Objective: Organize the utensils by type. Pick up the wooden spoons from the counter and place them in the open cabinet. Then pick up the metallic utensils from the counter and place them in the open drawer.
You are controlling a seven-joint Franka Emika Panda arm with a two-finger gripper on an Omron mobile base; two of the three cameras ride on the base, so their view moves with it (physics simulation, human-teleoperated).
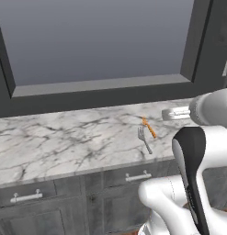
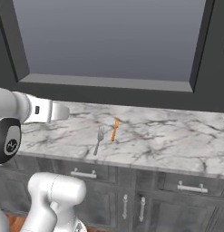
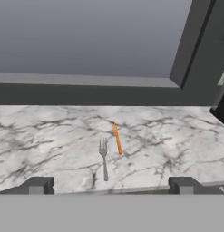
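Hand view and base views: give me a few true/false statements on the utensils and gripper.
1. The fork lies on the counter. True.
2. The orange-handled utensil lies on top of the fork. False: it lies beside it, apart.
3. The gripper is shut on the fork. False: its jaws stand open, holding nothing.
4. The fork's tines point toward the back wall. True.
5. Both utensils lie in a drawer. False: both are on the counter.

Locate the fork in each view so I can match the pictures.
Left base view: fork right of centre on the counter.
Right base view: left of centre, near the front edge.
Hand view: centre, prongs pointing away.
Shared landmark: the orange-handled utensil just beside it.
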